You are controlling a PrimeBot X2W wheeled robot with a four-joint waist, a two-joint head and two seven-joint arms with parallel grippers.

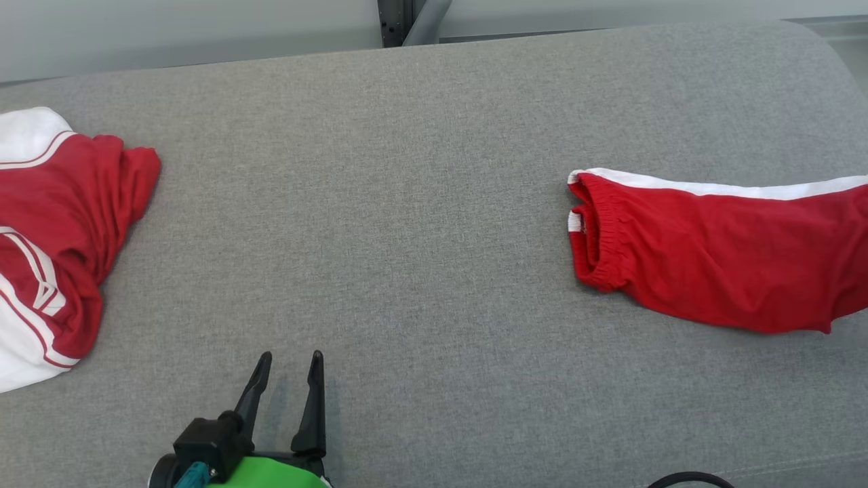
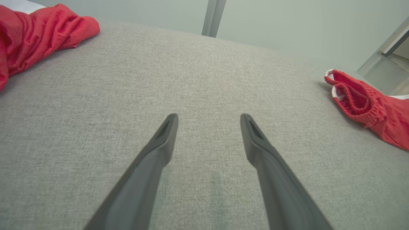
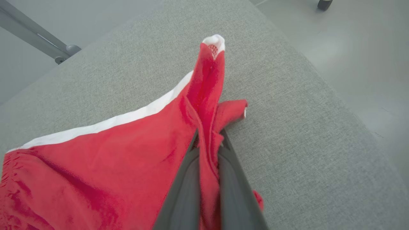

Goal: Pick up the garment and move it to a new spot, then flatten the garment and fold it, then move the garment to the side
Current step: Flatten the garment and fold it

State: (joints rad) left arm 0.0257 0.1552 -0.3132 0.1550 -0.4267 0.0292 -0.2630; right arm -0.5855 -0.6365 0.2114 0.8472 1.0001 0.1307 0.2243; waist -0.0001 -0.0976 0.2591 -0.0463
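Step in hand: the folding, a later part of the task; the red shorts [image 1: 719, 264] lie on the right side of the grey padded surface [image 1: 407, 203], elastic waistband [image 1: 600, 230] turned toward the centre and white side stripe [image 1: 732, 188] along the far edge; the right gripper [image 3: 210, 137] is clamped on a raised ridge of the red fabric, at the end away from the waistband, with the cloth sandwiched between the two dark fingers and a white-tipped corner standing up just beyond them; most of the shorts rest on the surface, so the fold appears not yet finished; the left gripper [image 1: 291, 356] hovers over bare surface near the front edge, jaws spread wide, holding and touching nothing; a second red-and-white garment [image 1: 61, 224] lies bunched at the far left, well apart from the shorts; next move, as a judgement: fold the held end over toward the waistband with the right arm, then let go; the right gripper can probably finish the fold alone, with the left gripper staying idle
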